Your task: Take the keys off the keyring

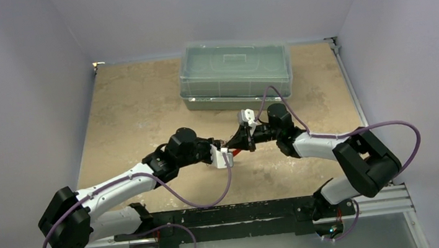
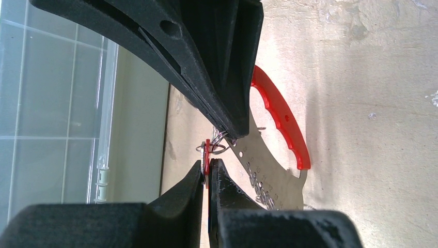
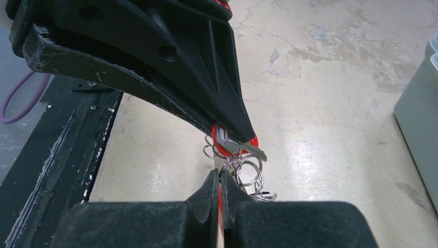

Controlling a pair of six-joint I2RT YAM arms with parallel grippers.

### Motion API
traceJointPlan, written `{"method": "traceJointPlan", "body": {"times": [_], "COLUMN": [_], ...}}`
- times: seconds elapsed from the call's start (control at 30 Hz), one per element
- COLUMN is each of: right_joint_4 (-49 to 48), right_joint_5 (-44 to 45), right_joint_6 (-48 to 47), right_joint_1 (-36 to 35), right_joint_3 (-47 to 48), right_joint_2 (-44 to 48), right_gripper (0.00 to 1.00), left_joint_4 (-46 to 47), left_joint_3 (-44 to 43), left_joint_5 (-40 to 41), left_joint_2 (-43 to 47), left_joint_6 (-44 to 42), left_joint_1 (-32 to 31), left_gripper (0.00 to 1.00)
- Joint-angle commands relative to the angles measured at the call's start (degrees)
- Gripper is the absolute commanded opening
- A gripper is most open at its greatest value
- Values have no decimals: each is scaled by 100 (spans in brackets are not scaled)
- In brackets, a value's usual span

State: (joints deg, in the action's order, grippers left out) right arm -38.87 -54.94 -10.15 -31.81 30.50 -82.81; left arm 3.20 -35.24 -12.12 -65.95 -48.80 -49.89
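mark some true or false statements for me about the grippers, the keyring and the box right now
1. The left gripper stands open, holding nothing. False: it is shut on the red-headed key.
2. The right gripper is clamped on the keyring. True.
3. The keyring's outer edge is blue. False: it is red.
4. The clear box sits at the far side of the table, apart from both grippers. True.
5. The two grippers meet tip to tip near the middle of the table. True.
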Motion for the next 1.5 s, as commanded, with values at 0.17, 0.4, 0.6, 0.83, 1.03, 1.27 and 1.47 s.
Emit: {"method": "traceJointPlan", "body": {"times": [0.17,0.4,0.6,0.83,1.03,1.27,1.47], "right_joint_4": [-295,-344,-345,-349,-349,-307,-713], "right_joint_5": [-136,-87,-87,-172,-202,-206,-532], "right_joint_6": [392,649,787,866,818,741,960], "right_joint_1": [4,42,77,83,81,74,77], "right_joint_3": [90,129,180,208,193,166,19], "right_joint_2": [-154,-249,-339,-333,-276,-191,-80], "right_gripper": [0,0,0,0,0,0,0], "left_joint_4": [175,298,417,652,837,1031,923], "left_joint_3": [-198,-20,197,292,323,159,230], "left_joint_5": [-327,-249,-165,-4,51,59,121], "left_joint_2": [164,338,484,344,163,-154,-159], "left_joint_6": [-279,-720,-1163,-1573,-1746,-1676,-1785], "left_joint_1": [-18,-179,-302,-528,-699,-733,-733], "left_gripper": [0,0,0,0,0,0,0]}}
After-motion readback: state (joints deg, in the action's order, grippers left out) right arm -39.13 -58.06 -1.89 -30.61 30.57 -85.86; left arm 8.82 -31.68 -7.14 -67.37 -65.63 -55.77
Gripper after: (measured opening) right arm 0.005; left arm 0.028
